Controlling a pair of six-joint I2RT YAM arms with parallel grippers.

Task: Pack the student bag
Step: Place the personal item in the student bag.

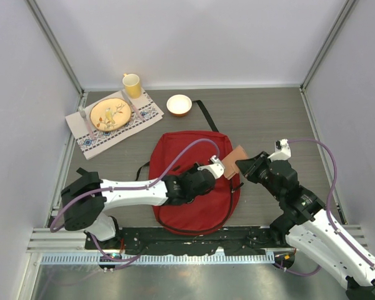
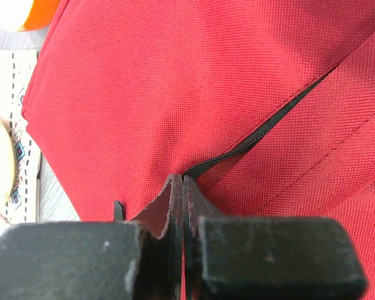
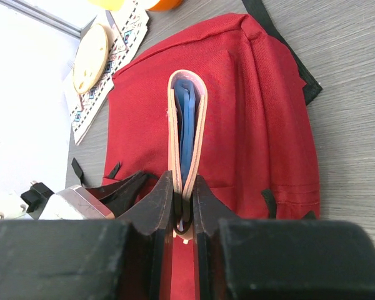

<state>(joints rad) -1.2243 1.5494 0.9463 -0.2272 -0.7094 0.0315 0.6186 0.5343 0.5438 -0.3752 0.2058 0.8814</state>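
The student bag (image 1: 190,181), a dark-red backpack, lies flat in the middle of the table. My left gripper (image 1: 216,170) is at its middle. In the left wrist view the left gripper (image 2: 183,179) is shut, its tips pressed against the red fabric at the end of the black zipper (image 2: 256,139). Whether it pinches the zipper pull is hidden. My right gripper (image 1: 245,166) hovers at the bag's right edge, shut on a flat tan case (image 1: 235,160). In the right wrist view the tan case (image 3: 202,119) stands edge-on with blue contents (image 3: 185,125) between the right gripper's (image 3: 184,182) fingers.
A patterned placemat (image 1: 94,139) at the back left carries a plate (image 1: 110,114) and cutlery. A yellow mug (image 1: 132,84) and an orange-rimmed bowl (image 1: 179,104) stand beside it. A black strap (image 1: 206,115) trails behind the bag. Walls close in on three sides.
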